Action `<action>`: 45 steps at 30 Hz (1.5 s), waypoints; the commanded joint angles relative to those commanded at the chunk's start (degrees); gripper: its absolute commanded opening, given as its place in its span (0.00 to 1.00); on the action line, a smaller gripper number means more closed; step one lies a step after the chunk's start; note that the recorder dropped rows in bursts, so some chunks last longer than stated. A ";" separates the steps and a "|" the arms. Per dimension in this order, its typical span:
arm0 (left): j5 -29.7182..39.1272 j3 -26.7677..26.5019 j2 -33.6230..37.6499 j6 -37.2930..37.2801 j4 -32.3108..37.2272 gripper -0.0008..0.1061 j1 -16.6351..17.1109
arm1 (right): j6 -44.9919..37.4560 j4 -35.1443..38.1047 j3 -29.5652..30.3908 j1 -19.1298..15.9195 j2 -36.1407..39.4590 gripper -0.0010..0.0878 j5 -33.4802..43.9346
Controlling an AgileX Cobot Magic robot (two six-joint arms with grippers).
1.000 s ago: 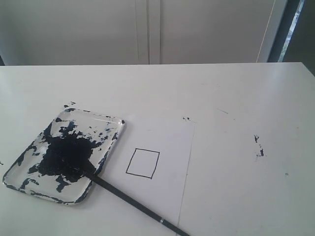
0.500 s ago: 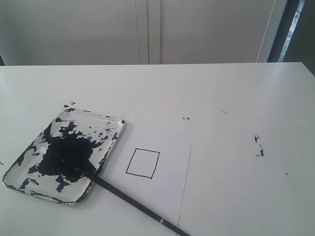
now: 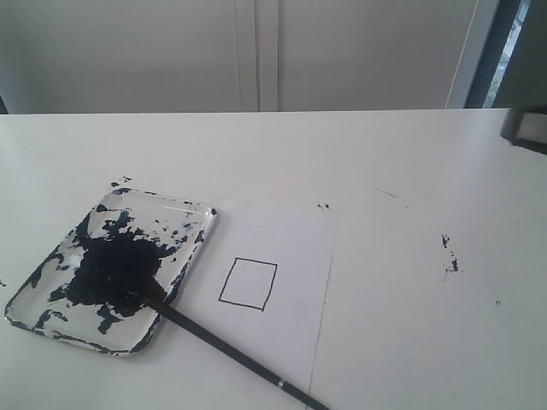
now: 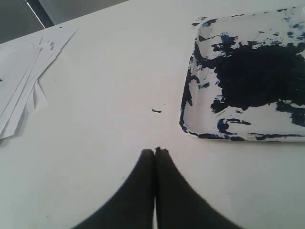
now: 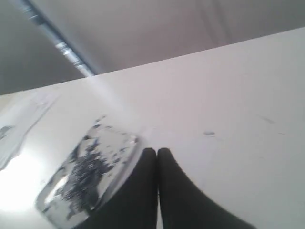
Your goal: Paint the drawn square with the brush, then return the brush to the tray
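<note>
Nearest, the brush (image 3: 224,345) lies slanted at lower centre, tip in the paint-smeared tray (image 3: 197,220) at lower left, shaft crossing the paper sheet (image 3: 291,248) with its unpainted square (image 3: 248,283). Jaws of left gripper (image 4: 155,151) and right gripper (image 5: 157,150) pressed together, empty.

One brush (image 3: 239,357); one tray (image 3: 203,226) (smeared); several sheets (image 4: 19,86), apparently

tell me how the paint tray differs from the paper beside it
The tray is white plastic with a raised rim, blotched with dark paint; the paper is flat and white, bearing only an empty outlined square. The brush has its tip in the tray, while its handle only crosses the paper's edge. Both are rectangular and lie side by side on the table.
</note>
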 joint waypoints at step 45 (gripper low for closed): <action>0.00 0.00 0.00 0.00 0.00 0.01 0.00 | 50.89 -70.58 -27.17 50.37 38.41 0.01 -11.41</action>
